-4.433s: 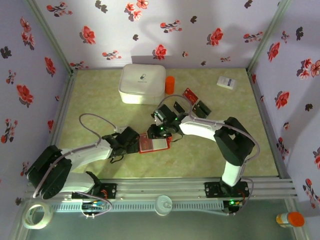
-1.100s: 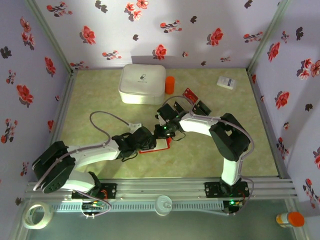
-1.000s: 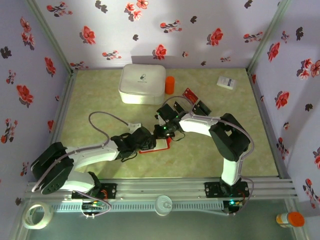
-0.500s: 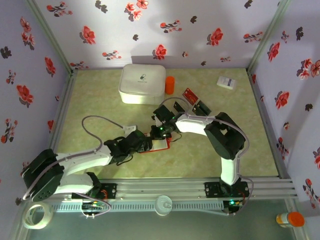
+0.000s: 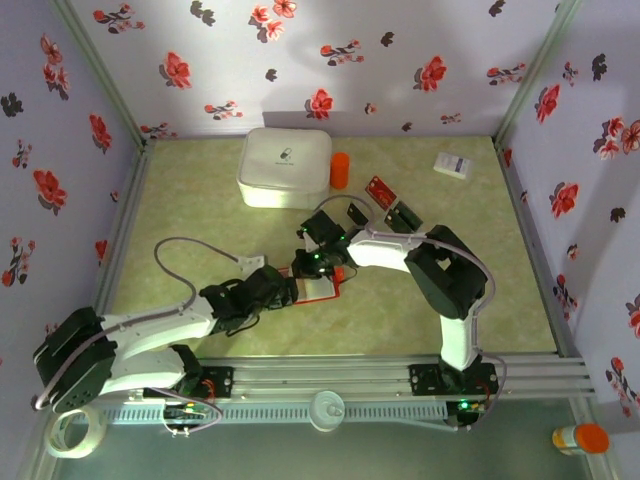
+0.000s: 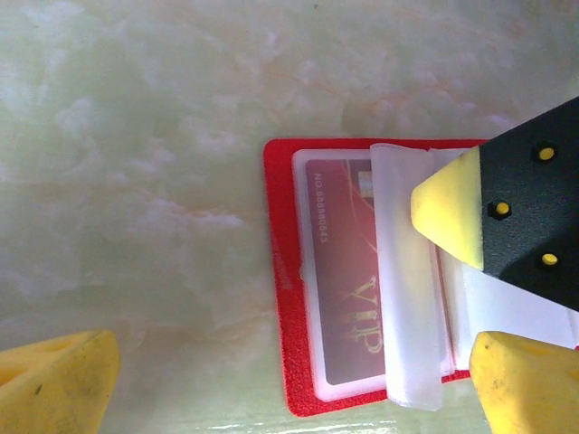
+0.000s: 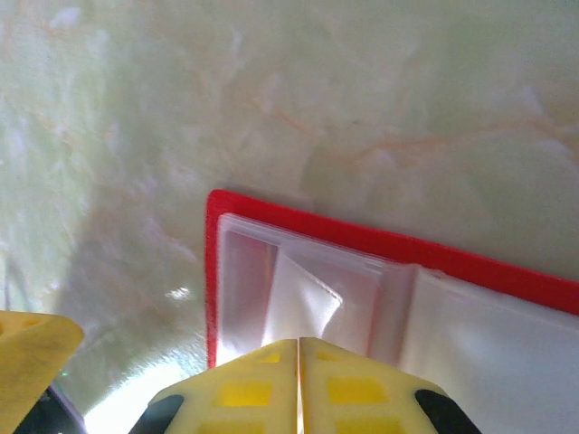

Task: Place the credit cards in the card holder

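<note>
card holder (image 6: 281,289), "vip" credit card (image 6: 348,298) (red)

light: bright, even | glare: lower left (right wrist view) | close-ups: slightly soft

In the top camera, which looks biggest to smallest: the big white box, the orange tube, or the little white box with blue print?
1. The big white rounded box: clearly largest.
2. The orange cylinder and the small white box with blue print: they look about alike, too close to rank.
</note>
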`<state>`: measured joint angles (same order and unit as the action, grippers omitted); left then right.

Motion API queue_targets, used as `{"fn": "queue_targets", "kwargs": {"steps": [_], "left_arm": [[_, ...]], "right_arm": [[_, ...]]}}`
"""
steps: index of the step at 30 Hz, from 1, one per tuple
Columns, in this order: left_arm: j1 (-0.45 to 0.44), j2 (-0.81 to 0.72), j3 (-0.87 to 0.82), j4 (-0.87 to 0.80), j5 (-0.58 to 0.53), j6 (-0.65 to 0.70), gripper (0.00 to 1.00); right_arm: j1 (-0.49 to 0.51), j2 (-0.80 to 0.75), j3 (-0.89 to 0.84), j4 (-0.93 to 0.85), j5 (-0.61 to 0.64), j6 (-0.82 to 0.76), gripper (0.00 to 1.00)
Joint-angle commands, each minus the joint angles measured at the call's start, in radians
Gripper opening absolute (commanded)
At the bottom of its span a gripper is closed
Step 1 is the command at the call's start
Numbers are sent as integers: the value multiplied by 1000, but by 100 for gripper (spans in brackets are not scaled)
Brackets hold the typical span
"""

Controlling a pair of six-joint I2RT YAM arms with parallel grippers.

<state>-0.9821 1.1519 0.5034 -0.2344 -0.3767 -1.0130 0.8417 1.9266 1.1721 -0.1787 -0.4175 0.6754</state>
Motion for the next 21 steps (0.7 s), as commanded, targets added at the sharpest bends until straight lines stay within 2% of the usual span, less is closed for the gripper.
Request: {"fn": "queue_targets", "kwargs": {"steps": [1,13,21], "left_arm": [[-7,-36,-19,-41,-46,-21,100],[-7,-133,-51,-104,-67,-42,100],[-6,-161,-59,-123,-73,-50,100]], "right_arm": [[15,32,26,48,-24,40,10],[30,90,43,202,-88,126,10],[38,103,132,195,-122,128,11]]}}
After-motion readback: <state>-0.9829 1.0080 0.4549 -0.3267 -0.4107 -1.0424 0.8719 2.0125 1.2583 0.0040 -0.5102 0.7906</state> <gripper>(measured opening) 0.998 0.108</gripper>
